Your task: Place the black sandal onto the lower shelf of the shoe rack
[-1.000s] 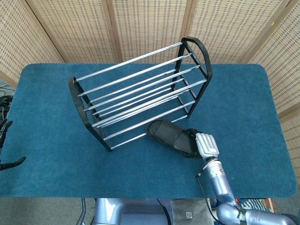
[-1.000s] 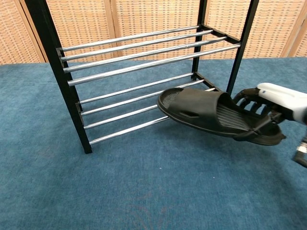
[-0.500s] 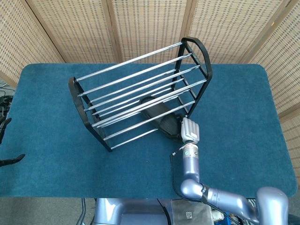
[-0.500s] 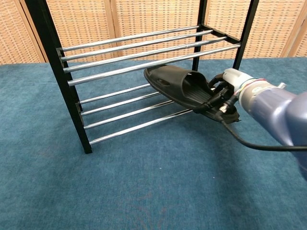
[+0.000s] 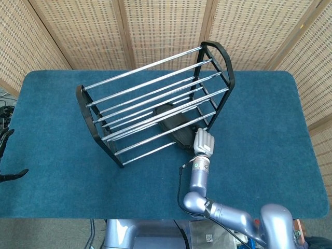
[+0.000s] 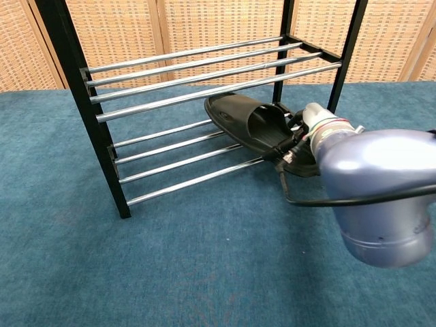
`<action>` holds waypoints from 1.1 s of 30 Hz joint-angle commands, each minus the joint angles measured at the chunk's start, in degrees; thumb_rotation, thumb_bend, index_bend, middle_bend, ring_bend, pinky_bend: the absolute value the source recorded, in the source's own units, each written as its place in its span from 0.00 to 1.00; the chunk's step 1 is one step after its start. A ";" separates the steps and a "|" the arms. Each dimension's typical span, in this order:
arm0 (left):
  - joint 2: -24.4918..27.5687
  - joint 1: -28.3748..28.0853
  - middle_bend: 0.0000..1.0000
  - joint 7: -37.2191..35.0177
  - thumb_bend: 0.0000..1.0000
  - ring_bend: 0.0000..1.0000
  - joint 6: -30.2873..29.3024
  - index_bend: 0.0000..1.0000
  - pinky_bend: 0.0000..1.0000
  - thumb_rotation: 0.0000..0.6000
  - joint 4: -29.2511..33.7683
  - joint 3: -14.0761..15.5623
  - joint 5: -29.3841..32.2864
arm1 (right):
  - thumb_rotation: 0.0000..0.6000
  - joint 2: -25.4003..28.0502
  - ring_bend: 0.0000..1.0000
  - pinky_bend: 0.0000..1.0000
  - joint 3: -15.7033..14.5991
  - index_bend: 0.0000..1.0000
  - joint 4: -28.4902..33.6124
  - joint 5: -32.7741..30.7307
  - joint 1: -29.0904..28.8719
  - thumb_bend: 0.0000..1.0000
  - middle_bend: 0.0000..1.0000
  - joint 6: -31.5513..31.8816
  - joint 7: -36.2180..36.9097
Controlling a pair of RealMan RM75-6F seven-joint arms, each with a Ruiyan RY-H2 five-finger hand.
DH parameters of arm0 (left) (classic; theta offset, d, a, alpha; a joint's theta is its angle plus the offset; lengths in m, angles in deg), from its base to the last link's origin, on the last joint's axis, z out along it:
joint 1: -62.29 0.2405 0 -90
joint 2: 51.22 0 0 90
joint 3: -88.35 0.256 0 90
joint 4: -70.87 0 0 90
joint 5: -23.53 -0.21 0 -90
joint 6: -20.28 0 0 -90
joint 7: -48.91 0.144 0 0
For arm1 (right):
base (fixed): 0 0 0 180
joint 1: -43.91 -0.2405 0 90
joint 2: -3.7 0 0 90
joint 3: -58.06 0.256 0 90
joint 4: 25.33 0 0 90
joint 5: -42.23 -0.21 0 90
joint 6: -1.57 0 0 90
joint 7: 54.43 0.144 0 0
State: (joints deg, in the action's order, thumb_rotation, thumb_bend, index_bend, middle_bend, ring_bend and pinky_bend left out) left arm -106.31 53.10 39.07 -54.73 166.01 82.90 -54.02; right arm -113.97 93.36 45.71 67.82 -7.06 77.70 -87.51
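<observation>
The black sandal [image 5: 173, 123] lies tilted among the chrome rails of the lower shelf [image 6: 177, 186] of the black-framed shoe rack [image 6: 71, 68], toe pointing inward. Its heel sticks out past the front rail on the rack's right side. In the chest view the sandal [image 6: 244, 121] shows its strap and footbed. My right hand [image 5: 203, 140] grips that heel end, fingers wrapped around it. The forearm hides most of the right hand [image 6: 298, 131] in the chest view. My left hand [image 5: 9, 175] hangs off the table's far left edge, dark fingers apart, holding nothing.
The rack [image 5: 80, 96] stands slantwise on the blue felt tabletop [image 5: 270, 129]. Woven screens [image 5: 166, 26] close off the back. My right forearm [image 6: 381, 197] fills the lower right of the chest view.
My right hand carried the sandal from the table in front of the rack up and in onto the lower rails. In the last half second it pushed slightly further in.
</observation>
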 commanded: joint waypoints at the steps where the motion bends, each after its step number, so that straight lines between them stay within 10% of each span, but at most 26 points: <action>1: 0.05 -0.22 0.00 -0.25 0.12 0.00 0.56 0.00 0.00 1.00 -0.20 -0.07 0.44 | 1.00 -1.30 0.72 0.58 1.35 0.68 -1.77 0.55 -1.31 0.40 0.77 1.04 0.13; 12: 0.07 -0.60 0.00 -0.16 0.12 0.00 1.13 0.00 0.00 1.00 -0.25 -0.11 0.80 | 1.00 -3.42 0.68 0.54 5.25 0.60 -6.17 -0.30 -3.84 0.36 0.62 1.81 -0.69; 17: 0.10 -0.56 0.00 -0.41 0.12 0.00 1.07 0.00 0.00 1.00 -0.30 -0.17 0.97 | 1.00 -3.68 0.00 0.00 6.44 0.02 -4.92 -1.30 -3.35 0.00 0.01 0.63 0.59; 33: 0.33 -0.25 0.00 -1.70 0.12 0.00 0.52 0.00 0.00 1.00 -0.61 -0.03 0.53 | 1.00 -3.09 0.00 0.00 7.39 0.00 0.36 -1.08 -1.97 0.00 0.00 2.10 2.59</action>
State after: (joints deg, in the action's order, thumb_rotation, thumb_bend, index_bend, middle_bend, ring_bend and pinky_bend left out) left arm -105.98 52.84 37.37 -54.20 165.41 82.86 -53.48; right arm -117.13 100.83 45.86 66.76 -9.13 79.65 -84.83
